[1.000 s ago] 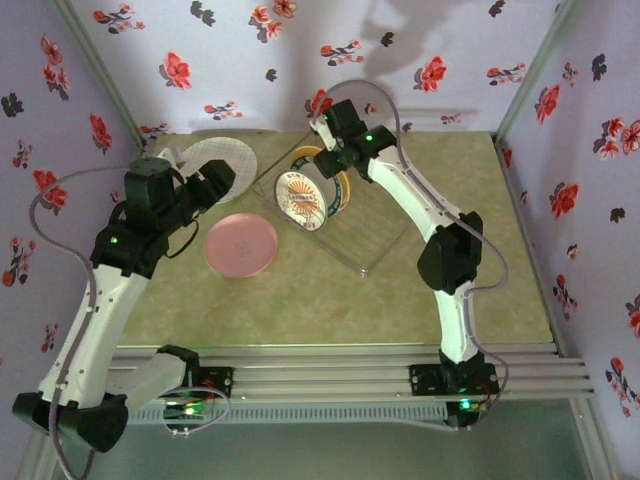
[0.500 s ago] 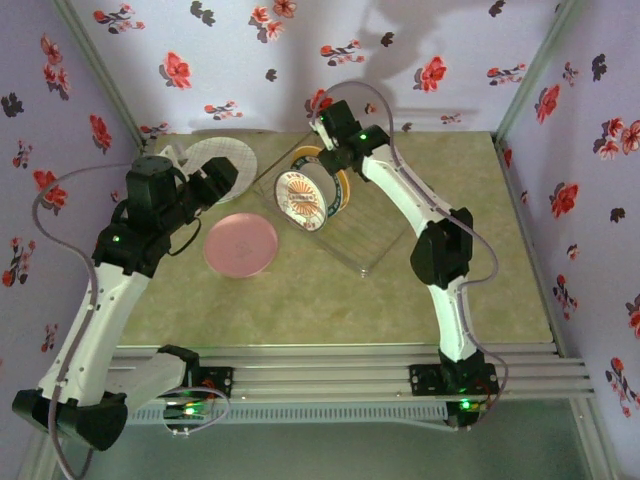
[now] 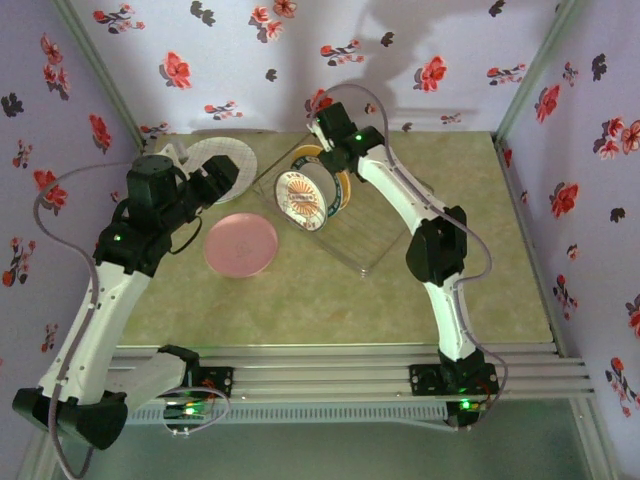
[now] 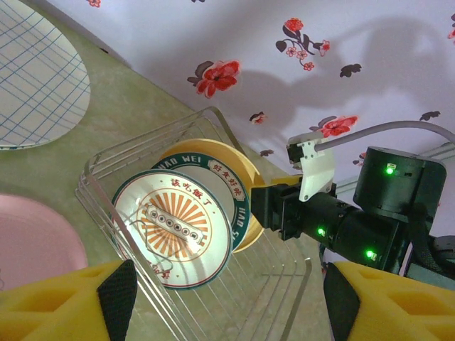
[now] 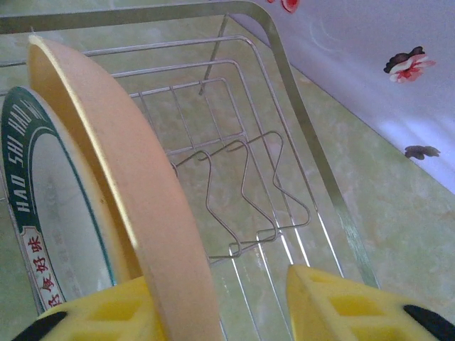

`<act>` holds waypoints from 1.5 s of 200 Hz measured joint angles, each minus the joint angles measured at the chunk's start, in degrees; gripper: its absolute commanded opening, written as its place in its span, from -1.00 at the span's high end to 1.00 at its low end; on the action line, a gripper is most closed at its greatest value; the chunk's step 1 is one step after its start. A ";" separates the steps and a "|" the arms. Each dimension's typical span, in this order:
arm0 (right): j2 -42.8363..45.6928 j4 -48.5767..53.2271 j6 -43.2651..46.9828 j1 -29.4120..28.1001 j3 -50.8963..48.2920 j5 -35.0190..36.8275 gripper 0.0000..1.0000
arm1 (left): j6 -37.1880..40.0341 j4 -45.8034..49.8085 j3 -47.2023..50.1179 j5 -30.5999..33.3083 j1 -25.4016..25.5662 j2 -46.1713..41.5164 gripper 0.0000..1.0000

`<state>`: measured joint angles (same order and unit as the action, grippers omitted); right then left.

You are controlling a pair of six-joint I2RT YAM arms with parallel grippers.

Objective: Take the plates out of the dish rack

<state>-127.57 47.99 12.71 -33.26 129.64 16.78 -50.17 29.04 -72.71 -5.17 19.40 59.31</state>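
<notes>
Orange-tan round plate (image 5: 142, 199) stands on edge in square wire dish rack (image 5: 302, 121); R gripper (image 5: 213, 298) straddles its rim, half open, not clamped. L gripper (image 4: 227, 277) beside rack: wide open, empty.

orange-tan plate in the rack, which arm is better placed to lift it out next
Right. The right hand straddles the rim of the orange-tan plate in the dish rack. The left hand hovers open outside it, near the pink plate.
</notes>
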 measured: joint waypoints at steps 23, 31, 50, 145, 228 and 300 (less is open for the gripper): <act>-0.39 0.04 0.44 -0.44 0.44 0.07 0.39 | 0.00 -0.13 0.00 0.00 0.02 0.00 -0.46; -0.50 0.07 0.74 -0.66 0.46 0.46 0.44 | 0.00 -0.17 0.00 0.00 0.02 0.00 -0.46; -0.72 0.04 0.81 -1.22 0.57 1.49 0.54 | 0.00 -0.20 0.00 -0.02 0.02 0.00 -0.46; -1.57 -0.35 3.02 -4.26 1.01 12.41 1.00 | -1.44 -7.67 4.37 -0.42 0.15 -3.26 -0.41; -1.57 -1.42 3.56 -5.70 1.11 19.06 1.00 | -5.42 -18.99 10.71 4.61 0.50 -9.55 -0.40; -1.25 -2.80 5.31 -6.01 1.14 22.62 1.00 | -6.56 -20.76 11.06 5.01 0.55 -8.85 -0.40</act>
<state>-128.81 45.19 18.02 -39.27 130.78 39.40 -56.73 8.27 -61.65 -0.16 19.94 50.46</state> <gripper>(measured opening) 0.102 0.699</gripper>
